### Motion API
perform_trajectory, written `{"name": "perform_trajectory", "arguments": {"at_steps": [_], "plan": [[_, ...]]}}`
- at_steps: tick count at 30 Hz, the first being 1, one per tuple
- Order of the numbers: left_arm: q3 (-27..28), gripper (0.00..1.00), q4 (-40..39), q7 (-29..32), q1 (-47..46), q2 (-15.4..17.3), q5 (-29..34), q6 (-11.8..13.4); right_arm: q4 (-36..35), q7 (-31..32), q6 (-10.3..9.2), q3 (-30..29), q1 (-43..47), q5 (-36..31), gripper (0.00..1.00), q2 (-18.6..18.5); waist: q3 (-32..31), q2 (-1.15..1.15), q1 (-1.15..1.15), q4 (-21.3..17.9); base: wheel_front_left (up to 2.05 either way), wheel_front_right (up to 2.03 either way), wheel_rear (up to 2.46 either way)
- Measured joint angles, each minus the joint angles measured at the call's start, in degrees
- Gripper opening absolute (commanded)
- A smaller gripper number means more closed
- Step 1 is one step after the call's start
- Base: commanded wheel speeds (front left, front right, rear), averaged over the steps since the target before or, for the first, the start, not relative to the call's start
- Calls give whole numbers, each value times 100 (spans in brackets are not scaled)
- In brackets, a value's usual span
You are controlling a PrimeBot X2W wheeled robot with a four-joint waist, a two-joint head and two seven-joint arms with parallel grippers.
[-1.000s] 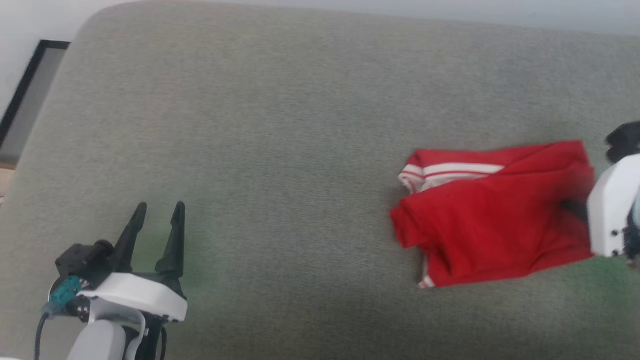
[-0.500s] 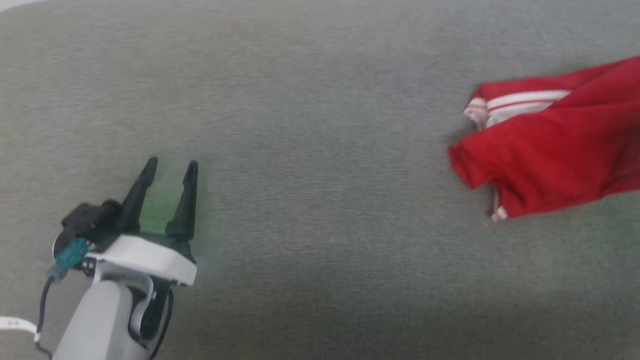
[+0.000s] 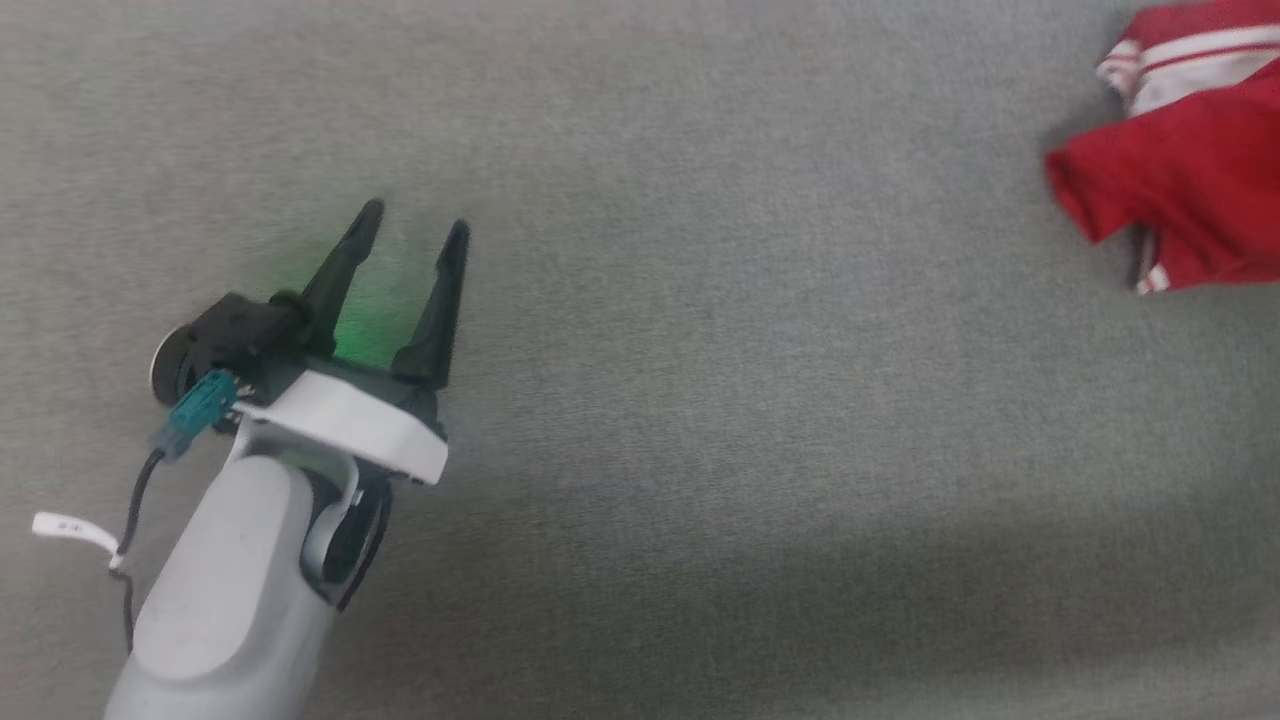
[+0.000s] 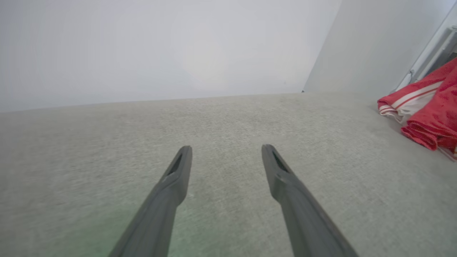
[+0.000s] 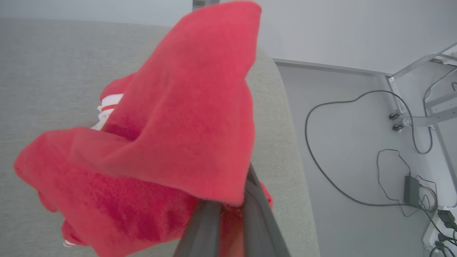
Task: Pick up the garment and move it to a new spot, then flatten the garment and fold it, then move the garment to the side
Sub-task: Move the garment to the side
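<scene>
**Jaws: right pinch shirt, left spread**

The right jaws pinch a fold of the red shirt, bunched near the right end of the grey bench, its red sleeve striped white. The left jaws stand spread, well apart from it.

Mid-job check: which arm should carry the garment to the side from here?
Right. The right jaws are shut on a fold of the garment; the left jaws stand open over the bare cushion, well apart from the garment.
</scene>
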Motion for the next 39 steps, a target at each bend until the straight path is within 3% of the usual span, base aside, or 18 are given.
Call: {"name": "perform_trajectory", "arguments": {"at_steps": [9,16,24,26,27,28,29,30,39], "plan": [[-515,100,112,0,-676,2,-44,0,1036,-932,0,243,-530,-199,0,-364,486,0,0,-239,0,0,0],[-749,100,156,-1,-950,-11,-132,-2,1995,-1606,0,499,-857,-424,0,-314,659,0,0,-79,0,0,0],[-751,100,148,-5,-1037,-18,-207,-3,2856,-1963,-1,794,-1176,-532,0,-229,735,0,0,168,0,0,0],[-728,100,143,-5,-1037,-15,-213,-3,3008,-2040,-1,832,-1246,-490,17,-215,741,0,0,194,0,0,0],[-714,100,137,-5,-1036,-14,-225,-3,3080,-2074,-1,850,-1289,-477,39,-218,740,0,0,202,0,0,0],[-694,100,131,-5,-1035,-13,-233,-3,3119,-2114,-1,900,-1324,-474,51,-218,737,0,0,205,0,0,0],[-678,100,120,-5,-1029,-12,-259,-3,3182,-2123,0,940,-1368,-463,85,-212,730,0,0,206,0,0,0],[-665,100,110,-5,-1021,-1,-285,-3,3241,-2156,-1,954,-1410,-442,100,-207,721,0,0,205,0,0,0],[-454,100,9,-2,-782,76,-454,-1,3373,-2475,0,1278,-1576,-203,100,-212,526,0,0,176,0,0,0]]}}
